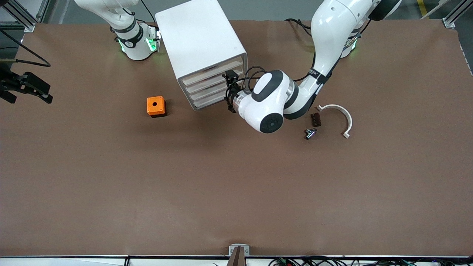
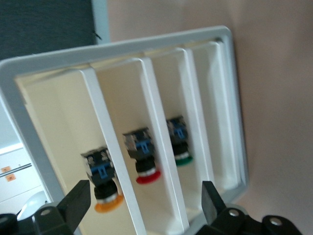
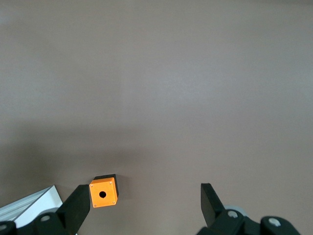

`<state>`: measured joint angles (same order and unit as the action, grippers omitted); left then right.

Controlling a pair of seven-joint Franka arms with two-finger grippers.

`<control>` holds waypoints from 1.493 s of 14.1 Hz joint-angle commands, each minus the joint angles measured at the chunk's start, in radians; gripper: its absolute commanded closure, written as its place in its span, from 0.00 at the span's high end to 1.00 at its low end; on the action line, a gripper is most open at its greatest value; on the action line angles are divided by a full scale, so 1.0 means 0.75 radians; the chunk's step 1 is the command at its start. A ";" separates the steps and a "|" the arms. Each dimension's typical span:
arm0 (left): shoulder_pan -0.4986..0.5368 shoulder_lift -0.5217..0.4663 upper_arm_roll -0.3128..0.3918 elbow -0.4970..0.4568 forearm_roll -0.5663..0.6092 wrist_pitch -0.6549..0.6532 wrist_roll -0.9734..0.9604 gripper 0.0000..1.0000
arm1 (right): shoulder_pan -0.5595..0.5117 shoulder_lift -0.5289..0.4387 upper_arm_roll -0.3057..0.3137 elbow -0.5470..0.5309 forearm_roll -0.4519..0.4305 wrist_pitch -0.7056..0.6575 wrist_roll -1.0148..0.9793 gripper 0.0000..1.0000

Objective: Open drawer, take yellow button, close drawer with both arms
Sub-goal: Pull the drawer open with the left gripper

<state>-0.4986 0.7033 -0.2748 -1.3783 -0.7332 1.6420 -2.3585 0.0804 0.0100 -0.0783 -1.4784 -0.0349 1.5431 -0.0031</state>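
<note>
Brown covering spans the desk (image 1: 236, 192).

1. Right end effector (image 3: 144, 203): held high over the right arm's end of the desk, where this arm waits. Fingers are spread wide with nothing between them. Its wrist view looks down on the orange cube (image 1: 156, 106) and a corner of the cabinet.

2. Orange cube: stands on the desk with its round hole facing up. It is beside the cabinet (image 1: 199, 40), toward the right arm's end, and apart from it.

3. Cabinet: white, upright, with four tray drawers stacked in its front. The drawer (image 1: 212, 72) is the uppermost. In the front view its front lines up with the three below.

4. Button (image 2: 105, 183): sits in the uppermost drawer, orange cap toward the left end effector. A red-capped button (image 2: 142, 159) sits in the second drawer and a green-capped one (image 2: 178, 142) in the third.

5. Left end effector (image 2: 144, 200): level with the drawer fronts, at the cabinet's corner toward the left arm's end. Fingers are apart and hold nothing.

6. Toward the left arm's end of the desk lie a small black part (image 1: 315, 119), a small dark fitting (image 1: 310, 133) nearer the front camera, and a white curved bracket (image 1: 342, 116).
</note>
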 commanded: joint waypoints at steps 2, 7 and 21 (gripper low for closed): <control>0.004 0.040 0.002 0.011 -0.045 -0.091 -0.103 0.82 | -0.003 0.005 0.000 0.022 -0.017 -0.004 0.006 1.00; -0.012 0.091 0.002 0.011 -0.139 -0.109 -0.109 0.58 | -0.001 0.005 0.000 0.022 -0.019 -0.004 0.008 1.00; -0.053 0.169 0.002 0.013 -0.252 -0.140 -0.116 0.00 | -0.009 0.005 0.000 0.030 -0.015 -0.004 0.014 1.00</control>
<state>-0.5422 0.8202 -0.2763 -1.3796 -0.9207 1.5326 -2.4323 0.0783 0.0100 -0.0812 -1.4764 -0.0351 1.5465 -0.0030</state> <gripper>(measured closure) 0.683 0.000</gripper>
